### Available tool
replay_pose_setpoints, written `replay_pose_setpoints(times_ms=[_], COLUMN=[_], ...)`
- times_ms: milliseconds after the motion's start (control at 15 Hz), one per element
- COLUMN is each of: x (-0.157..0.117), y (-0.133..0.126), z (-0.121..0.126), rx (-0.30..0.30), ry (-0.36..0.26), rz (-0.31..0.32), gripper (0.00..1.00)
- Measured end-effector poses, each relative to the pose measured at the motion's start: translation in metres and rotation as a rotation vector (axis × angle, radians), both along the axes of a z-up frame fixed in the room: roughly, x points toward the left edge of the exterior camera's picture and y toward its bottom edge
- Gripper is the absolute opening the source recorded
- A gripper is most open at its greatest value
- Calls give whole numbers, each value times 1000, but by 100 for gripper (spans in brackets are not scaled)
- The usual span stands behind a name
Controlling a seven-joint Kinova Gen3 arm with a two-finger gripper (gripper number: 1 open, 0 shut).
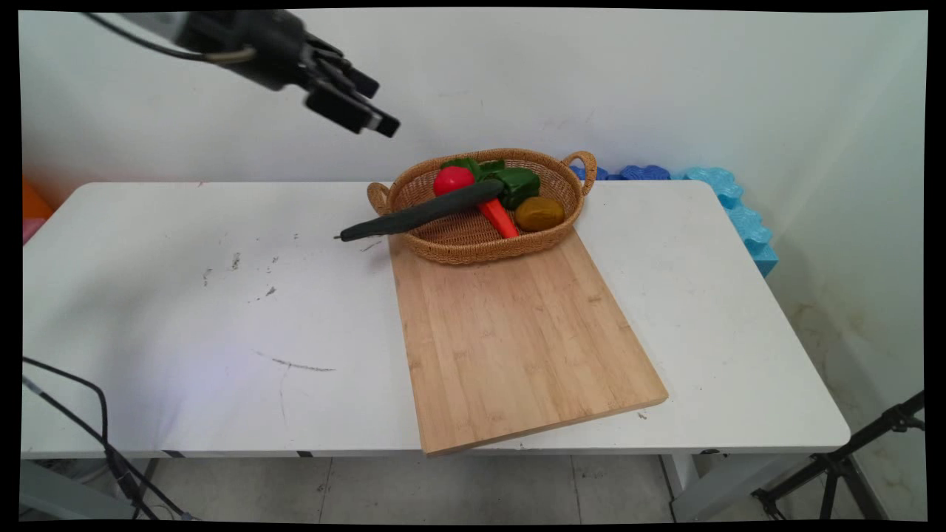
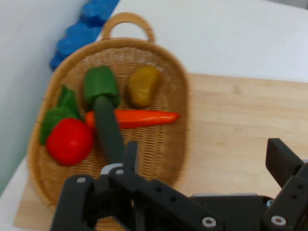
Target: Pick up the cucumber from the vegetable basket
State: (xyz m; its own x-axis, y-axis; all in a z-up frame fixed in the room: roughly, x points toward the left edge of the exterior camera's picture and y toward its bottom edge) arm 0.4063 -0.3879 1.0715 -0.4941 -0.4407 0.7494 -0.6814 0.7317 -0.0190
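My gripper (image 1: 378,105) hangs open and empty high above the table, up and to the left of a wicker basket (image 1: 473,255). The basket sits on the far end of a wooden cutting board (image 1: 510,332). In it lie a red tomato (image 1: 452,179), a green pepper (image 1: 517,183), an orange carrot (image 1: 497,216), a brown potato (image 1: 539,213) and a long dark cucumber (image 1: 421,214) that sticks out over the left rim. The hand view looks down on the basket (image 2: 180,86), with the tomato (image 2: 70,141), cucumber (image 2: 108,130), carrot (image 2: 144,117) and potato (image 2: 143,85) beyond my gripper (image 2: 206,154).
The white table (image 1: 185,295) is scuffed left of the board. Blue foam pieces (image 1: 732,207) line the wall at the back right. A black tripod (image 1: 842,458) stands on the floor at the right, and cables (image 1: 89,421) hang at the front left.
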Motion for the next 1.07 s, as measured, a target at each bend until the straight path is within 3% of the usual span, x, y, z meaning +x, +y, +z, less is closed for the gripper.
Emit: replay_pose_setpoints(times_ms=[333, 1067], x=[-21, -57], y=[-64, -143], z=[-41, -145], rx=[57, 208], ry=[-86, -186], rz=[143, 331], gripper=[100, 100])
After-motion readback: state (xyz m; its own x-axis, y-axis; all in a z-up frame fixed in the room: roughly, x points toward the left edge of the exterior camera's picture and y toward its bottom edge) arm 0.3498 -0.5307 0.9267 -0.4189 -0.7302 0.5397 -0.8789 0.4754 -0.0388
